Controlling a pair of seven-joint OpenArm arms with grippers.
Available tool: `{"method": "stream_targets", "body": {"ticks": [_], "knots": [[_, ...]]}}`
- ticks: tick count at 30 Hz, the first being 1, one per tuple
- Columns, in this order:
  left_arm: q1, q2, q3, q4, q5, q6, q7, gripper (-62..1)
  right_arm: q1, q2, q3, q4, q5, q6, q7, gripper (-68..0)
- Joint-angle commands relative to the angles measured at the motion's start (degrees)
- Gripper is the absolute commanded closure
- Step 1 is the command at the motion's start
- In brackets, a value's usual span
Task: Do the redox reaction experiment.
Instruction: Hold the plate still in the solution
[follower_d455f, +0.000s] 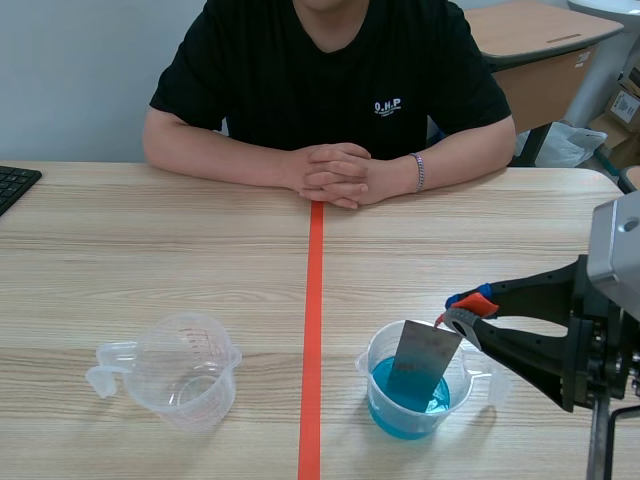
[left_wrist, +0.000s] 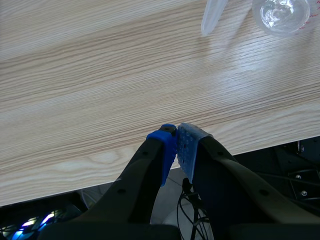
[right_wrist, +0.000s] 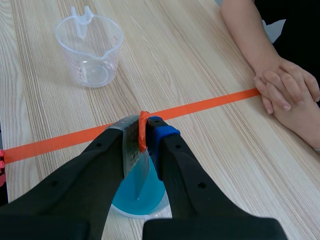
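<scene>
Right gripper (right_wrist: 145, 135): fingers clamped on a red tab at the top edge of a metal plate (follower_d455f: 425, 360), which hangs straight below the fingertips.
Metal plate: nearly upright, slightly tilted; its lower end stands in blue liquid (follower_d455f: 400, 412).
Cup under right gripper: clear plastic cup (follower_d455f: 372, 362), directly beneath the fingertips, holding the blue liquid to about half its height.
Left gripper (left_wrist: 177, 145): fingers pressed together, nothing between them; pads higher than the near edge of the table (left_wrist: 100, 75).
Empty cup (follower_d455f: 185, 370): clear plastic, with handle and spout, no liquid visible; ahead of the left gripper and well apart from it.
Tape line (follower_d455f: 313, 300): runs between the two cups, just ahead of the right gripper.
Person's hands (follower_d455f: 335, 172): clasped on the table at the far end of the tape line, well beyond both grippers.
Keyboard (follower_d455f: 12, 185): only a corner visible, at the table's far left.
</scene>
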Motion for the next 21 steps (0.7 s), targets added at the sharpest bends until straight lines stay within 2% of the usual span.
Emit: {"method": "stream_targets", "body": {"ticks": [1,21], "knots": [[0.5,-0.2,0.3,0.8,-0.4,0.1,-0.5,-4.2,0.4,0.6,0.3,-0.2,0.4,0.4,0.6,-1.5],[0.5,-0.2,0.3,0.8,-0.4,0.1,-0.5,-4.2,0.3,0.9,0.5,0.2,0.4,0.4,1.0,-1.5]]}}
